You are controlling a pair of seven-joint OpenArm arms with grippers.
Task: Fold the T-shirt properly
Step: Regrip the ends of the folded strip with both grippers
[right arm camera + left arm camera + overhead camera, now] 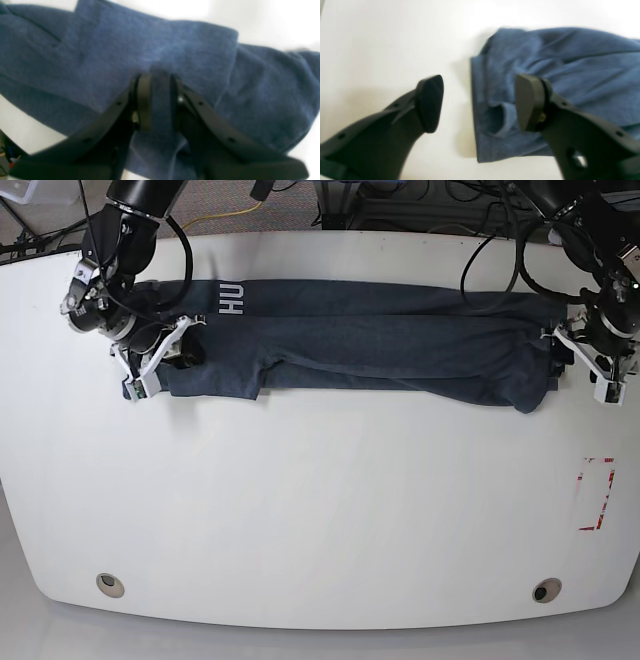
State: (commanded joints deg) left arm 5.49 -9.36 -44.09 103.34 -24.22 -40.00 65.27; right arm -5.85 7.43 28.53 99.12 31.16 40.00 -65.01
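The T-shirt lies lengthwise along the table's far edge.

The white table carries the T-shirt (rather rumpled).

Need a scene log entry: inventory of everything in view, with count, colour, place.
T-shirt: 1, dark blue, folded into a long strip across the far part of the table
White lettering: 1 patch, on the shirt, toward base-view left
Table: 1, white, under the shirt
Round fittings: 2, greyish, near the table's two near corners
Red marks: 1 broken outline, table's right side in base view
Cables: several, mostly black, one yellow, beyond the far edge
Left end effector: 1, black, open, at the shirt's base-view right end
Right end effector: 1, black, slightly open, over the shirt's other end
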